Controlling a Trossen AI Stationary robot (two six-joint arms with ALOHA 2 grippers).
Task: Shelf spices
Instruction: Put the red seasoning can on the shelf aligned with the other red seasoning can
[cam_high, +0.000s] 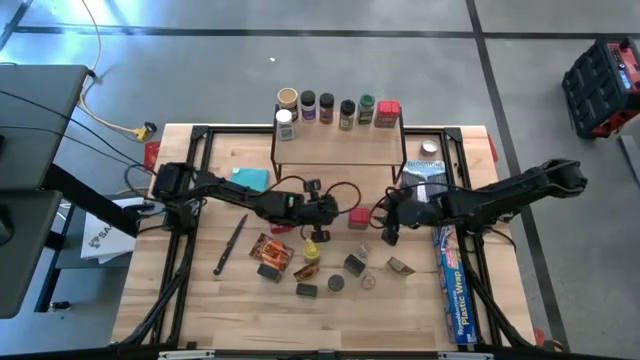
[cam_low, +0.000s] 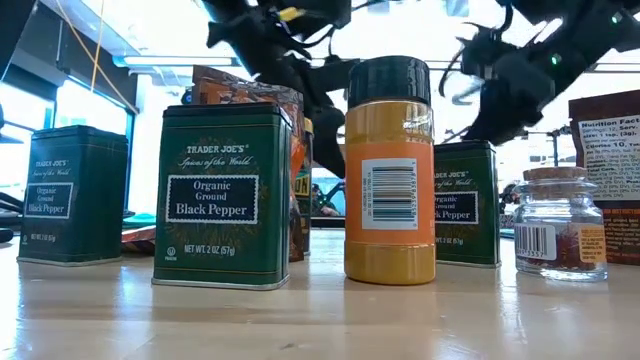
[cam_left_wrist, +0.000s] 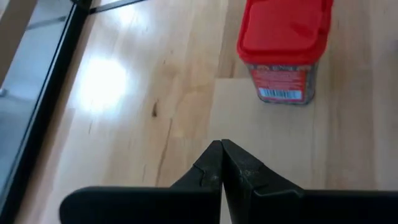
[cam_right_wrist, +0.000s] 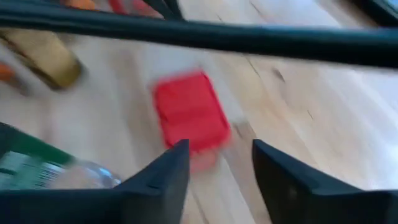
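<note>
Spices (cam_high: 318, 266) are scattered toward the tabletop's front edge, seven more lined up on the shelf (cam_high: 337, 147) at the rear edge. Left gripper (cam_high: 333, 207) is seen shut and empty; right gripper (cam_high: 381, 216) is parted, empty, beside a red box (cam_high: 358, 217).

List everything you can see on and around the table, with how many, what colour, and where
Shelf: one, light wood top, black legs, at the table's back.
Jars on the shelf: about seven in a row, with tan, white, black, green and red lids.
Red-lidded jar: one, on the table between the two grippers.
Loose spices: around ten tins, jars and packets, front centre.
Yellow jar: one, black lid, among the green pepper tins.
Teal cloth: one, left of the shelf.
Plastic wrap box: one, blue, right edge.
Left gripper: fingers shut, empty.
Right gripper: fingers open, empty.
</note>
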